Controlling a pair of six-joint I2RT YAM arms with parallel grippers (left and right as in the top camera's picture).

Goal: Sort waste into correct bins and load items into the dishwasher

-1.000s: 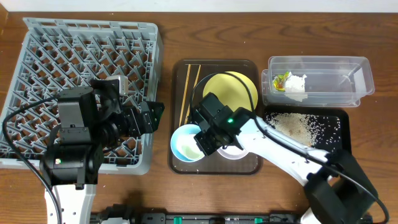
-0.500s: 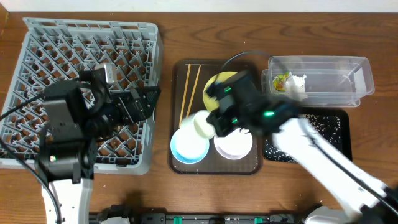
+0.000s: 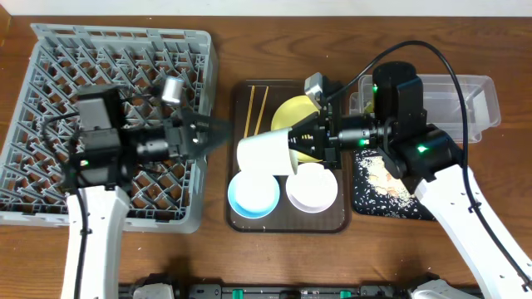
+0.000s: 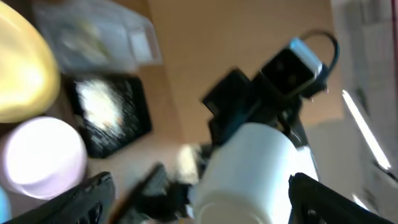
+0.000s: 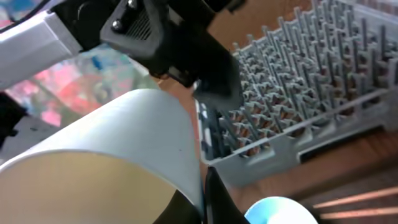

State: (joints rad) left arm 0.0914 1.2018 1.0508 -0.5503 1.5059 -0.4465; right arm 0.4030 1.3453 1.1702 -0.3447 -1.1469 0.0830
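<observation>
My right gripper is shut on the rim of a white cup, held on its side above the brown tray. It also shows in the right wrist view. My left gripper is open at the grey dish rack's right edge. It faces the cup's base, which sits just ahead of its fingers. The light blue bowl, white bowl, yellow plate and chopsticks lie on the tray.
The brown serving tray sits mid-table. The clear tub at the back right holds the wrapper and tissue. The black tray below it holds rice scraps.
My right gripper lifted the white cup out of the blue bowl and tipped it sideways toward the left. My left gripper swung right toward the cup.
</observation>
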